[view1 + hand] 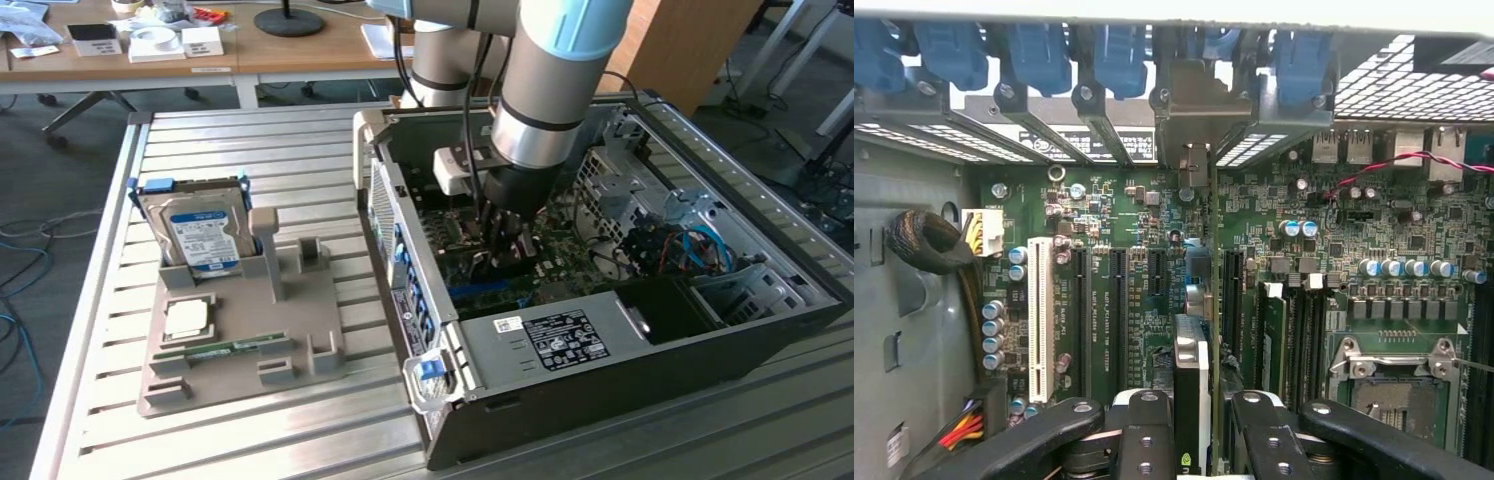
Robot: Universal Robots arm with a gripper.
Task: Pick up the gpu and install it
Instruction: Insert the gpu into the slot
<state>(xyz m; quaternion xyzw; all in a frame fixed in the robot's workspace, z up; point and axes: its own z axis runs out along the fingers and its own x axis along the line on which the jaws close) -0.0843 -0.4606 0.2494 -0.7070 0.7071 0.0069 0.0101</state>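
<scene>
The gpu stands on edge between my fingers, a thin black card seen from above. Its silver bracket reaches up to the case's rear slot openings, below the blue latches. My gripper is shut on the card, low over the green motherboard and in line with a black expansion slot. In the exterior view the gripper hangs straight down inside the open computer case, close to the board.
A grey holder on the slatted table carries a hard drive, a processor chip and a green memory stick. Inside the case are the power supply, a white slot, the processor socket and a cable bundle.
</scene>
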